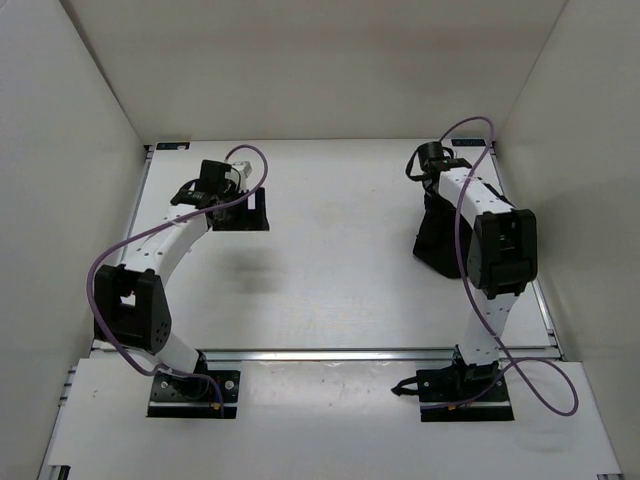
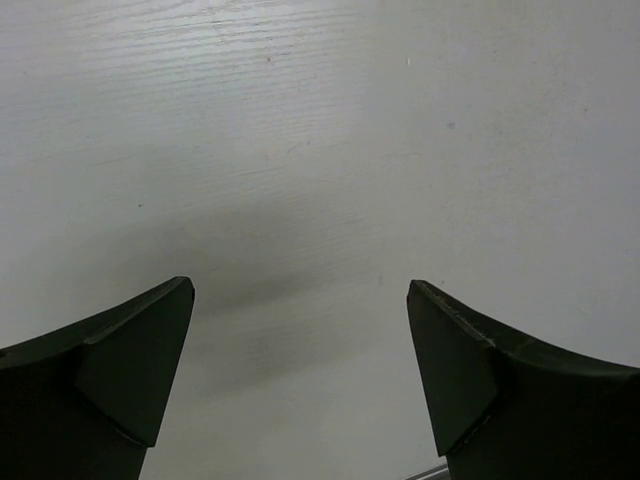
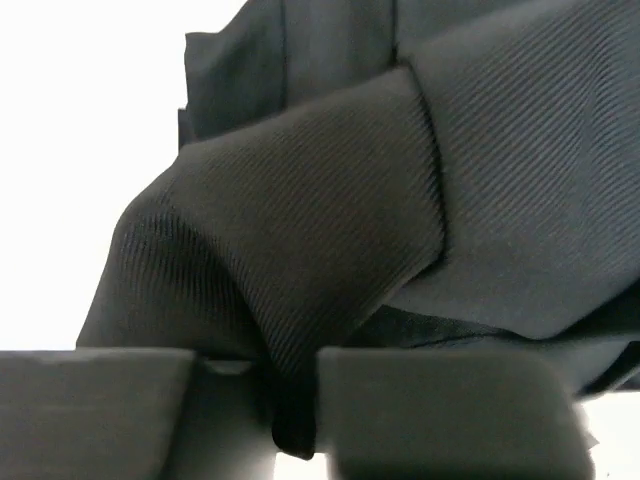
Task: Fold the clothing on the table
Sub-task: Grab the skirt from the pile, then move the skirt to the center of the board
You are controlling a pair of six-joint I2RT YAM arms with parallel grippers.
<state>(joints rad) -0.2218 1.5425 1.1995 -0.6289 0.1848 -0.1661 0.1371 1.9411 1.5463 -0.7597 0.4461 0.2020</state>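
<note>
The clothing [image 1: 438, 250] is a bunched black heap at the right side of the white table [image 1: 340, 270], partly hidden under my right arm. My right gripper [image 1: 432, 200] reaches down onto its far end. In the right wrist view the right gripper [image 3: 290, 400] is shut on a ribbed fold of the clothing [image 3: 330, 210], which fills most of that view. My left gripper [image 1: 243, 212] hovers over bare table at the far left, well away from the garment. The left wrist view shows this gripper [image 2: 300, 300] open, with only white table [image 2: 320, 150] between its fingers.
White walls close in the table on the left, back and right. A metal rail [image 1: 350, 353] runs along the near edge in front of the arm bases. Purple cables [image 1: 545, 390] loop from both arms.
</note>
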